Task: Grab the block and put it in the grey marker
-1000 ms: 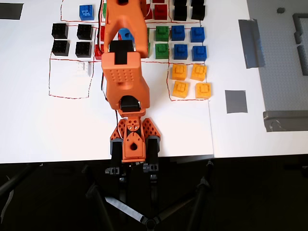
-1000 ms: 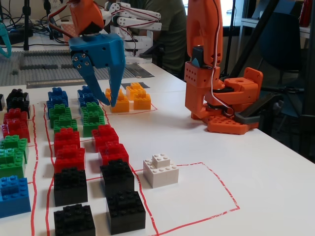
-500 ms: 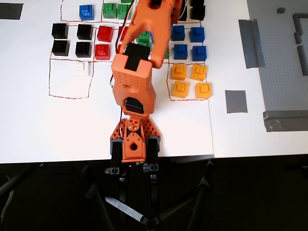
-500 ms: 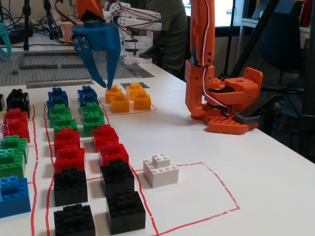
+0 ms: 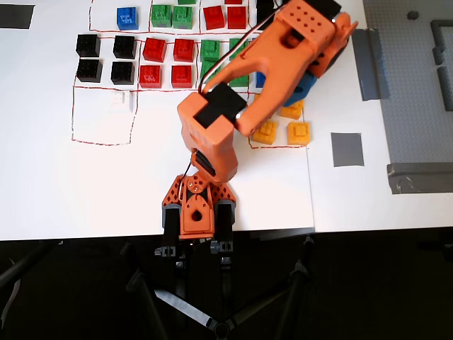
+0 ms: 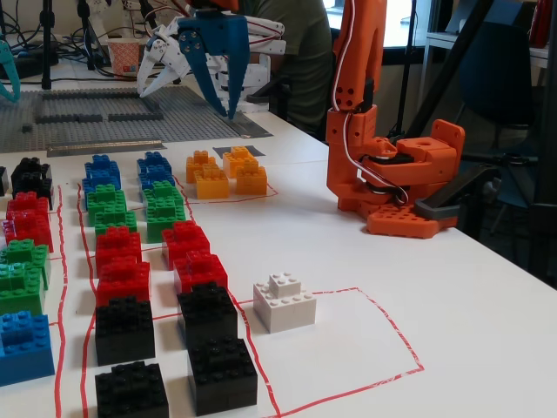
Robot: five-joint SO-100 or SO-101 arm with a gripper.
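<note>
Above the yellow-orange cubes, I see the blue gripper (image 6: 228,83) hanging with jaws shut, empty.

Below it sit four yellow blocks; the block (image 6: 211,181) nearest the fixed camera rests untouched. Overhead, the grey marker (image 5: 347,149) lies right of them.

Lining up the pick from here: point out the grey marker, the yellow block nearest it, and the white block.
grey marker (image 5: 347,149), overhead view, centre of the tape square.
yellow block nearest the marker (image 5: 298,132), overhead view, top stud.
white block (image 6: 287,312), fixed view, front face.
</note>
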